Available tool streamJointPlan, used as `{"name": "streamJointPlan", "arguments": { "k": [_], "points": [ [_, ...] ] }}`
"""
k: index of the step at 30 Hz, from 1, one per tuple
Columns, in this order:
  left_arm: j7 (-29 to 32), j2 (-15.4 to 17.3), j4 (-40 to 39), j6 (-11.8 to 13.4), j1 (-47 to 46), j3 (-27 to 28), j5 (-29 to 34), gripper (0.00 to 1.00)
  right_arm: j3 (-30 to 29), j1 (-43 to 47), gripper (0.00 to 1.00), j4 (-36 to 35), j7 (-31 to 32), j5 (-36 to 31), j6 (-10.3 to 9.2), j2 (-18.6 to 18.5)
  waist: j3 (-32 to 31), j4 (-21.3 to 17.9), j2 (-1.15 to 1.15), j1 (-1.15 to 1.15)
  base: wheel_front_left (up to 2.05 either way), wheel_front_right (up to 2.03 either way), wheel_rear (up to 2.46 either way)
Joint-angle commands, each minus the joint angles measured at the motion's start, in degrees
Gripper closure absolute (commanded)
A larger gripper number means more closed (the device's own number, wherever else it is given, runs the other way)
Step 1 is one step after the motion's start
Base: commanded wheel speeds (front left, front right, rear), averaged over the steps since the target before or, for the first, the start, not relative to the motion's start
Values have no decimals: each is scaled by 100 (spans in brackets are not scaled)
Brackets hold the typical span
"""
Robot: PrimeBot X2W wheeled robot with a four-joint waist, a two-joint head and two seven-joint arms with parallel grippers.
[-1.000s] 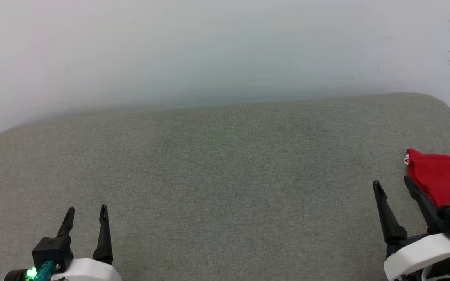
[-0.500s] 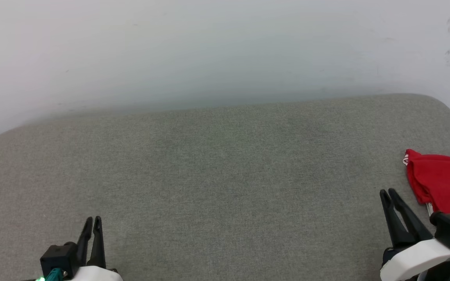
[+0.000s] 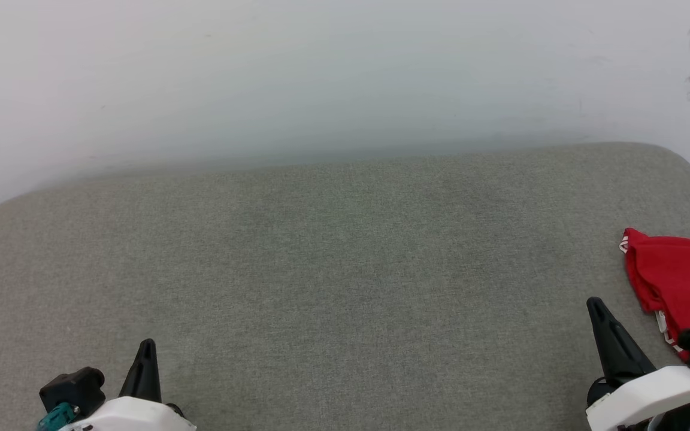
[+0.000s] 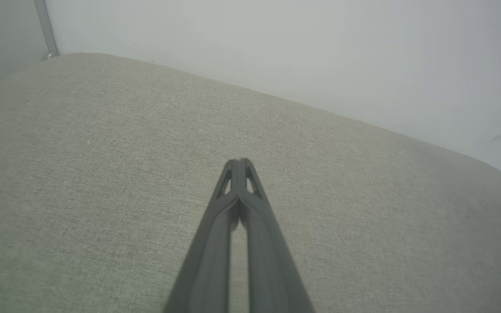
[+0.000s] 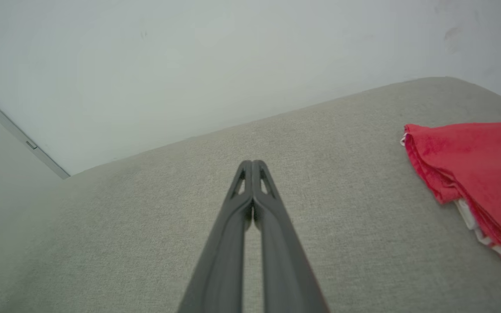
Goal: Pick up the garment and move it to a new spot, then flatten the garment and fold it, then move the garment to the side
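The garment lies folded into a red bundle at the right edge of the grey cushioned surface, a strip of red-and-white trim showing at its near side. In the right wrist view the garment sits to the right of my fingers. My right gripper is shut and empty, just left of the garment and apart from it; its tips are pressed together. Low at the left, my left gripper is shut and empty too, tips together over bare fabric.
A pale wall rises directly behind the cushion's far edge. The cushion rounds off at its far left and far right corners. A thin metal strip runs up the wall at the left corner.
Both grippers have gone from open to shut and have sunk a little. The garment has stayed where it was.
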Motion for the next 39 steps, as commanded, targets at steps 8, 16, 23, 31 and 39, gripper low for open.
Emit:
{"name": "streamJointPlan", "arguments": {
  "k": [8,16,23,31,39],
  "points": [
    [196,-158,43,-266,-286,281,-730,100,-110,-293,100,85,74,881,-1,70,16,29,0,0,0,0,0],
    [352,-314,131,-465,-384,459,-1300,100,-176,-376,100,213,133,1557,-1,129,31,56,0,0,0,0,0],
    [484,-438,184,-628,-453,604,-1755,100,-227,-438,100,315,180,2104,-1,180,44,80,0,0,0,0,0],
    [621,-573,239,-801,-519,757,-2234,100,-280,-520,100,423,231,2679,-1,233,59,107,0,0,0,0,0],
    [748,-706,292,-961,-598,900,-2678,100,-331,-573,100,525,276,3208,-2,281,74,134,0,0,0,0,0]
  ]
}}
